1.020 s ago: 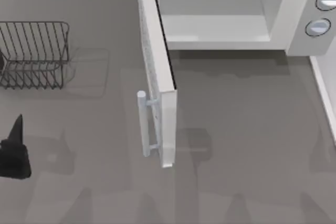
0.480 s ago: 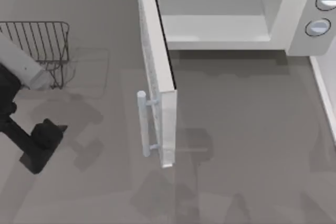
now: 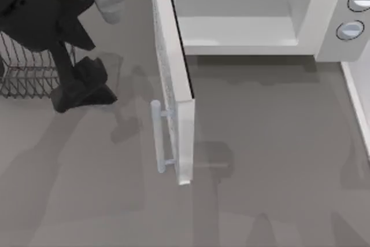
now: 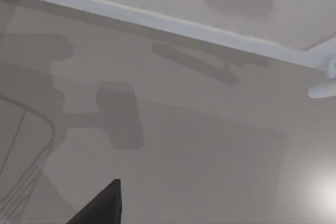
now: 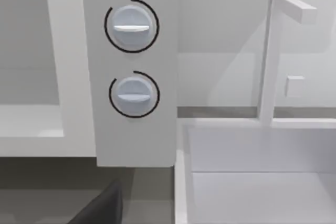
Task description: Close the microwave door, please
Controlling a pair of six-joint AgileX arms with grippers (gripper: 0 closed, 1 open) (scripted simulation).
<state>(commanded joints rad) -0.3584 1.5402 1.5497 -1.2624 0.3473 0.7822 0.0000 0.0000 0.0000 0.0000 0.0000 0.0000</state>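
Grey tabletop point(image 3: 272, 160) under soft, shadowed light — a dark wire rack point(image 3: 23, 76) at its left.

We count one microwave point(image 3: 324, 33) at the upper right of the top view, with one microwave door point(image 3: 173, 79) carrying one bar handle point(image 3: 156, 137). Two round knobs point(image 5: 131, 24) sit on its side panel. One wire rack point(image 3: 26, 76) stands at the upper left.
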